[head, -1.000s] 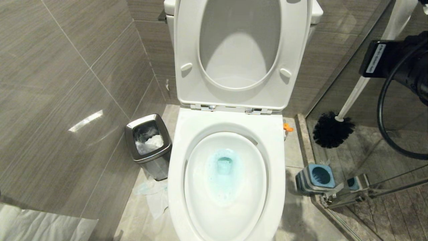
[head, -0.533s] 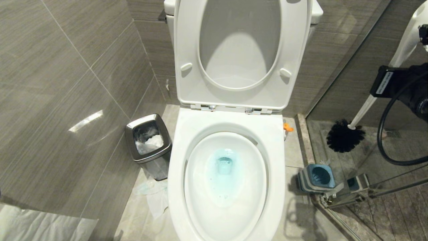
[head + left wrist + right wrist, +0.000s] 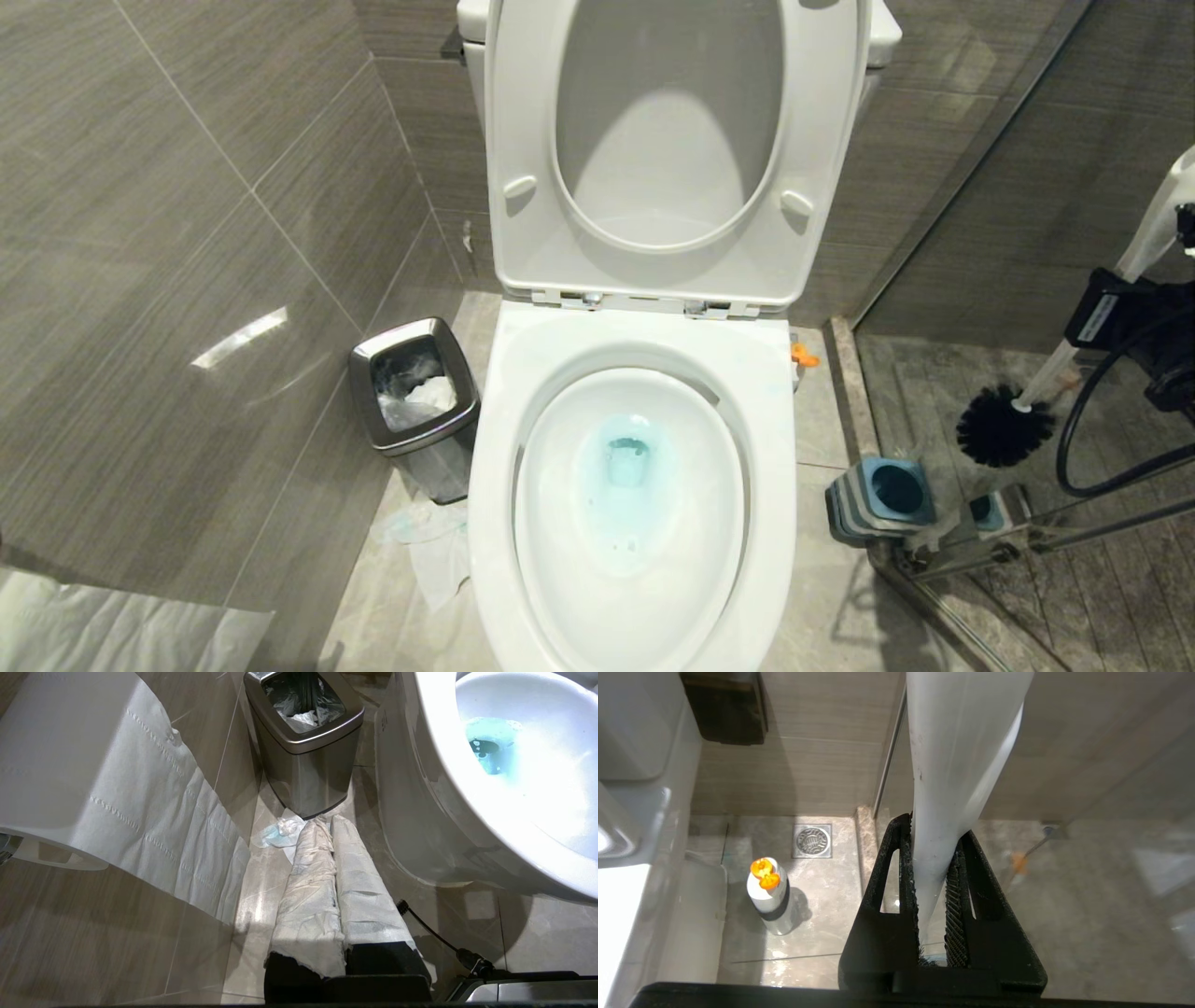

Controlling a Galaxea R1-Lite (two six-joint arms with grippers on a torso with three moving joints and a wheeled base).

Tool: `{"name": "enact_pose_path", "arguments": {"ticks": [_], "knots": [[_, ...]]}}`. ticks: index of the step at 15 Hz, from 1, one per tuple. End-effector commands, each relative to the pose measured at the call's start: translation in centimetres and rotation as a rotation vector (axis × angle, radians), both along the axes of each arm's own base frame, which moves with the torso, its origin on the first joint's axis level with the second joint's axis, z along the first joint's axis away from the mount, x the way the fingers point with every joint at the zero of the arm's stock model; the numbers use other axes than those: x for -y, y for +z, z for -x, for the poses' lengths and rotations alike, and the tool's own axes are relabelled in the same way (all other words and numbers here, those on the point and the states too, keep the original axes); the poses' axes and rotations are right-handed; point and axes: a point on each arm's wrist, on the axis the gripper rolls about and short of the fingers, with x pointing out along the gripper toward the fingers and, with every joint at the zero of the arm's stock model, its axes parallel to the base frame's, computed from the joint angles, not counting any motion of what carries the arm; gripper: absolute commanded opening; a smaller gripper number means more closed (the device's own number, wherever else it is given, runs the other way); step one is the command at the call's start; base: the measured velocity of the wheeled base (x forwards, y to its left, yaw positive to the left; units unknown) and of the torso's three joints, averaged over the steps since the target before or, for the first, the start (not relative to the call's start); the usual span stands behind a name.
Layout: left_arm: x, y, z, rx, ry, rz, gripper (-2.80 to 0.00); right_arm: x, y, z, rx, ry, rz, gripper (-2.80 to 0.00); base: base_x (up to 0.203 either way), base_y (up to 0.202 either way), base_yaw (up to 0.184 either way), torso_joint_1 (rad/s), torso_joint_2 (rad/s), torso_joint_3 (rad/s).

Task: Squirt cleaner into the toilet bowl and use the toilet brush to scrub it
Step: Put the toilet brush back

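The white toilet bowl (image 3: 560, 373) stands open with seat and lid raised, and turquoise cleaner (image 3: 624, 467) tints its water. My right gripper (image 3: 934, 828) is shut on the whitish handle of the toilet brush (image 3: 957, 742). In the head view the brush's black bristle head (image 3: 1004, 427) hangs at the far right, above the floor and just right of its blue-topped holder (image 3: 885, 493). My left gripper (image 3: 327, 823), its fingers wrapped in white covering, is shut and empty, low beside the bowl (image 3: 434, 765).
A steel waste bin (image 3: 415, 397) stands left of the toilet with crumpled tissue (image 3: 425, 541) on the floor. A white bottle with an orange cap (image 3: 768, 896) stands near a floor drain (image 3: 812, 841). A glass shower partition (image 3: 943, 560) runs right of the holder. Toilet paper (image 3: 154, 812) hangs on the left.
The right arm has carried the brush down and to the right in the head view, so its bristle head now hangs lower, near the holder. The left arm is still.
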Motion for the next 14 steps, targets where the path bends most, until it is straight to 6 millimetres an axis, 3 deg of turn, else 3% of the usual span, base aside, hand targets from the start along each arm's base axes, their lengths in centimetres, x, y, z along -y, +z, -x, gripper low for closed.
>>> {"name": "enact_pose_path", "arguments": {"ticks": [1, 8, 10, 14], "knots": [[0.0, 0.0, 0.0, -0.001, 0.0, 0.0, -2.8, 0.5, -3.3, -1.1, -0.039, -0.003, -0.035, -2.8, 0.0, 0.0, 0.0, 0.0, 0.0, 0.0], [0.0, 0.0, 0.0, -0.001, 0.0, 0.0, -2.8, 0.8, -8.0, -3.6, 0.007, 0.053, -0.006, -2.8, 0.0, 0.0, 0.0, 0.0, 0.0, 0.0], [0.0, 0.0, 0.0, -0.001, 0.0, 0.0, -2.8, 0.9, -10.0, -3.9, -0.056, 0.047, 0.015, -2.8, 0.0, 0.0, 0.0, 0.0, 0.0, 0.0], [0.0, 0.0, 0.0, -0.001, 0.0, 0.0, -2.8, 1.0, -12.2, -4.4, -0.12, 0.05, -0.011, -2.8, 0.0, 0.0, 0.0, 0.0, 0.0, 0.0]]}}
